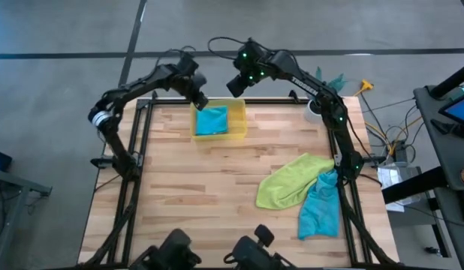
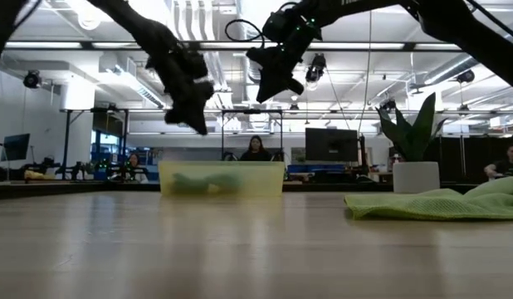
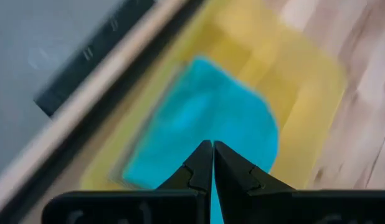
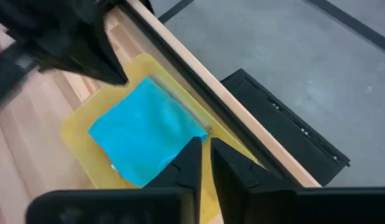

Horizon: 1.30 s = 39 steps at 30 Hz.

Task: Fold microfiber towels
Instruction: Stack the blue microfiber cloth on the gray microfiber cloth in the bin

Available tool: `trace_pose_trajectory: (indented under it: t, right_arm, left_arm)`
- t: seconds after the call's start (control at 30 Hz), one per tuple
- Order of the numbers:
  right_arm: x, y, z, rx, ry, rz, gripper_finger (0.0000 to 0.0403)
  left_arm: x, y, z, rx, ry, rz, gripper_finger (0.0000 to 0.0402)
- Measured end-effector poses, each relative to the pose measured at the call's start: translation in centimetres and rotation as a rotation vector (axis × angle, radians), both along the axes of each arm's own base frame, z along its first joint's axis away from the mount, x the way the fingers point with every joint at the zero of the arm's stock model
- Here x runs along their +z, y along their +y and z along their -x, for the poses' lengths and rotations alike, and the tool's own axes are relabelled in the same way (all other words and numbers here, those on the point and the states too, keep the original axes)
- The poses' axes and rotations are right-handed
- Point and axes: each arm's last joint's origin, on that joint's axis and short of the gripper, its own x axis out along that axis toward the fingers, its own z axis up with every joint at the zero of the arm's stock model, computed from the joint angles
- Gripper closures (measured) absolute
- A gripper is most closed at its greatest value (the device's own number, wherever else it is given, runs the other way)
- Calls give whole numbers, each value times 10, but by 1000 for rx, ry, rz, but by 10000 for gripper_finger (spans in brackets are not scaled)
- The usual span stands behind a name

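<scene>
The wooden table (image 1: 217, 195) carried everything, framed by dark rails. Largest of the cloths, the lime green towel (image 1: 288, 181) lay crumpled toward the right side, overlapping a rumpled teal towel (image 1: 320, 206) just beside it near the right edge. At the far edge sat the yellow bin (image 1: 236, 112), with a folded teal towel (image 1: 212, 121) lying flat inside it.

Both arms hung above the bin, clear of the cloth. The left gripper (image 1: 201, 102) hovered over the bin's left corner, its fingers pressed together and empty. The right gripper (image 1: 236, 85) hovered beyond the bin's far right corner, fingers nearly together with a thin gap, holding nothing.

The low view showed both grippers well above the bin's rim, a white potted plant (image 2: 416, 158) at the table's far right, and people seated in the room behind; the folded towel there was only a dim shape through the bin's wall. The right wrist view showed the left gripper as a dark shape over the bin.
</scene>
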Motion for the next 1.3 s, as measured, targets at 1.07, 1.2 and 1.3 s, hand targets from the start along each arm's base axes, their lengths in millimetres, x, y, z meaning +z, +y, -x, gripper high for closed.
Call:
trace_pose_trajectory:
  t: [1.07,1.2,1.3]
  right_arm:
    - [-148,-31,-71,89,-75,-274,394]
    - [-160,-33,-76,19,-99,-330,394]
    - [-164,-32,-77,-16,-100,-358,394]
  left_arm:
    - [-76,-11,10,-85,251,132,402]
    - [-83,-16,14,-81,286,157,402]
    - [-89,-19,18,-74,315,178,402]
